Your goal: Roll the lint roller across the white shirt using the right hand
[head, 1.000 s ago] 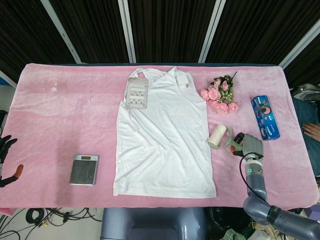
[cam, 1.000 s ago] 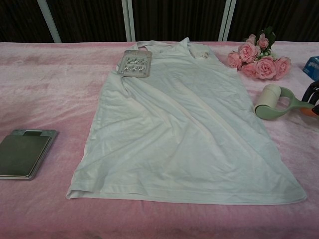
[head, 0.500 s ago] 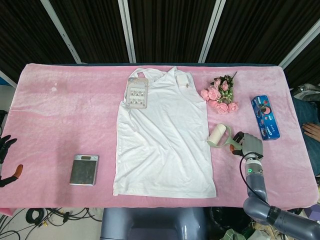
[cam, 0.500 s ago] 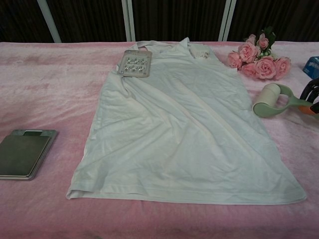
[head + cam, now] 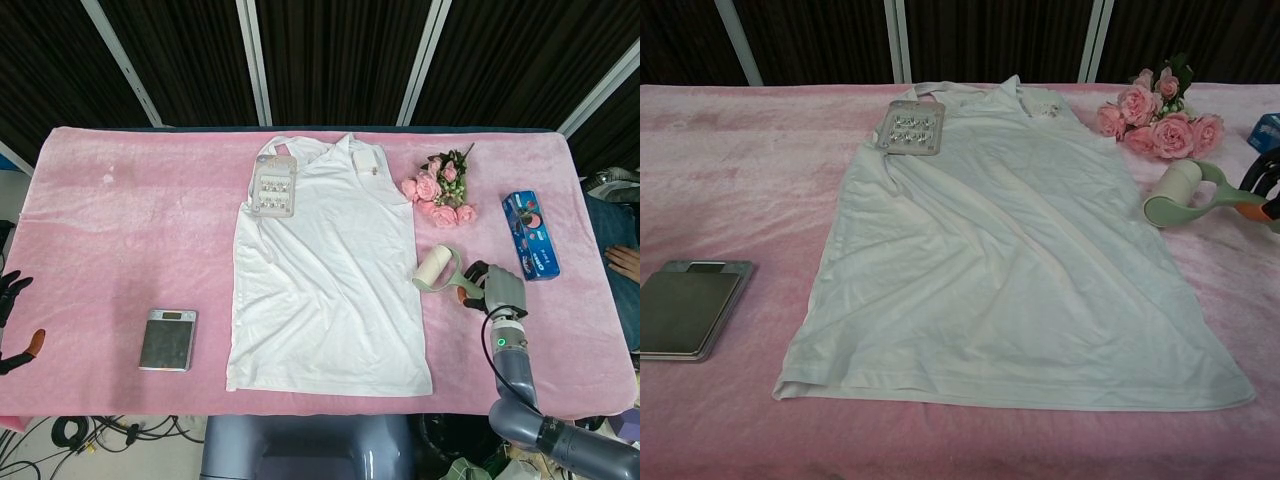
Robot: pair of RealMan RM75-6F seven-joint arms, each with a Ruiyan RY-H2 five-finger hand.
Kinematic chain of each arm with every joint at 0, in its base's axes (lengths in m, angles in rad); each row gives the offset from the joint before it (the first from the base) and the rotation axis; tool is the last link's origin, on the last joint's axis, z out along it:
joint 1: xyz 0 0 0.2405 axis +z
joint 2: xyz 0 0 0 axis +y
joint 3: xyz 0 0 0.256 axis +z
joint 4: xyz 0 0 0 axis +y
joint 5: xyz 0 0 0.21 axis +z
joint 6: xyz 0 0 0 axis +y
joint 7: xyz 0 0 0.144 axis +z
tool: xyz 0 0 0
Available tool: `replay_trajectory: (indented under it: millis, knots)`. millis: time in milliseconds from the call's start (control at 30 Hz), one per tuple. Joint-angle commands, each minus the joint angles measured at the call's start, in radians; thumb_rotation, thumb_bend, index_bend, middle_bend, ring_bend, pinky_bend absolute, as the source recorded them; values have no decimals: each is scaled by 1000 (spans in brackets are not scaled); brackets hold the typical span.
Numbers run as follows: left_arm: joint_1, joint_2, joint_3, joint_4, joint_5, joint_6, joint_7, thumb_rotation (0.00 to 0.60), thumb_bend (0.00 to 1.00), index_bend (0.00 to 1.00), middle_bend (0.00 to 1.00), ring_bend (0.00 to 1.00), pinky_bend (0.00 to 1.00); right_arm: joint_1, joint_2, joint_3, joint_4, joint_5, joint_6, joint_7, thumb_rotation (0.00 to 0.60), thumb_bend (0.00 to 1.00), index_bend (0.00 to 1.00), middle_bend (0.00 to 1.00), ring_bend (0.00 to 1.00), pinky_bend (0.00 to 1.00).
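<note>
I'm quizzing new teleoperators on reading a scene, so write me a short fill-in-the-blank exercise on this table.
1. The lint roller is held by the robot's ____ hand.
2. The white shirt lies on a ____ cloth.
3. The roses lie between the shirt and the ____ box.

Missing words: right; pink; blue

The right hand [image 5: 497, 290] holding the lint roller [image 5: 437, 270] is now a little higher up the table, and the roller is closer to the white shirt [image 5: 325, 280] edge.
</note>
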Motion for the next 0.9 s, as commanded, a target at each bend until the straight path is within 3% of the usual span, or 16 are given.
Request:
replay_trajectory:
  millis: [33,433,667,900]
  knots:
    - [1,0,0,0,1,2,0,600,361,133,70,21,132,-15,18,8,-13,-30,1,35,600,613,658,545,553,378]
    - [0,-1,0,-2,0,0,1,600,361,133,70,21,132,-14,97,25,-103,-77,7,28,600,619,658,545,553,378]
    - [1,0,-2,-3,-1,3,-5,600,361,133,70,21,132,69,138,20,-146,-51,-61,-106,600,625,657,545,553,384]
    - [-2,3,-4,-3,-4,-4,-12,600,361,133,70,21,132,185,136,39,-186,95,-66,-277,600,626,658,545,553,398]
